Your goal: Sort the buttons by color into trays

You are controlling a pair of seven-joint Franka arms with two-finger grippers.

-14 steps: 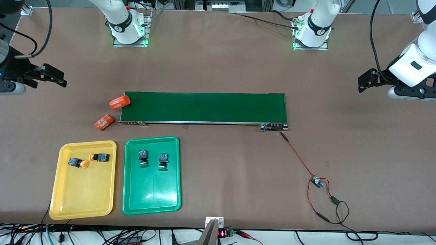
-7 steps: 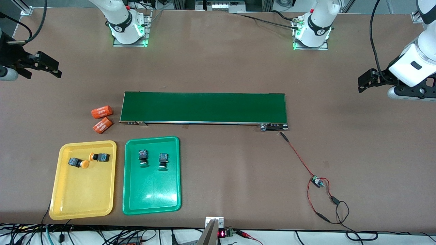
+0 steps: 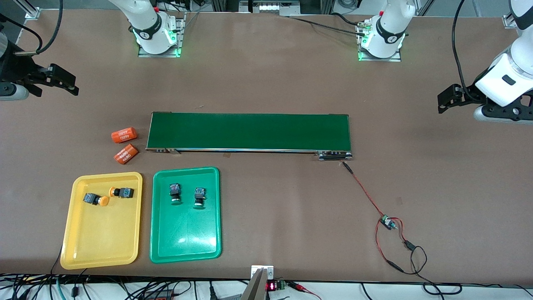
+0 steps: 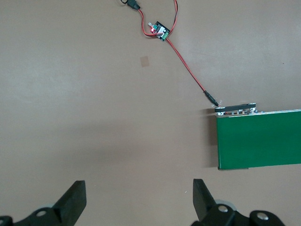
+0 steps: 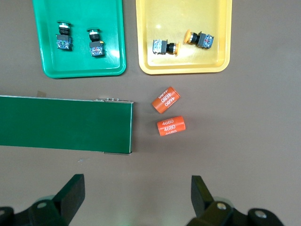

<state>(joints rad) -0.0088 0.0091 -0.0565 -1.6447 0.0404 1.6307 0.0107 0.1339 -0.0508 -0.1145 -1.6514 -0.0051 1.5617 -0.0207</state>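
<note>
Two yellow-orange buttons (image 3: pixel 95 199) (image 3: pixel 121 192) lie in the yellow tray (image 3: pixel 100 246). Two green buttons (image 3: pixel 175 193) (image 3: pixel 200 196) lie in the green tray (image 3: pixel 185 241). Both trays sit near the front camera, toward the right arm's end. The right wrist view shows the yellow tray (image 5: pixel 183 66), the green tray (image 5: pixel 80 66) and all the buttons in them. My right gripper (image 3: pixel 62 83) is open and empty, high over bare table at the right arm's end; it also shows in its wrist view (image 5: pixel 137 197). My left gripper (image 3: pixel 447 100) is open and empty over bare table at the left arm's end, waiting (image 4: pixel 139 200).
A long dark green conveyor belt (image 3: pixel 250 131) lies mid-table. Two orange cylinders with white numbers (image 3: pixel 124 135) (image 3: pixel 126 153) lie on the table off its end, beside the yellow tray. A red-black wire with a small board (image 3: pixel 388 223) runs from the belt's other end.
An orange cylinder dropped off the belt's end and now lies on the table beside the other one. My right gripper has barely moved. The left arm has not moved.
</note>
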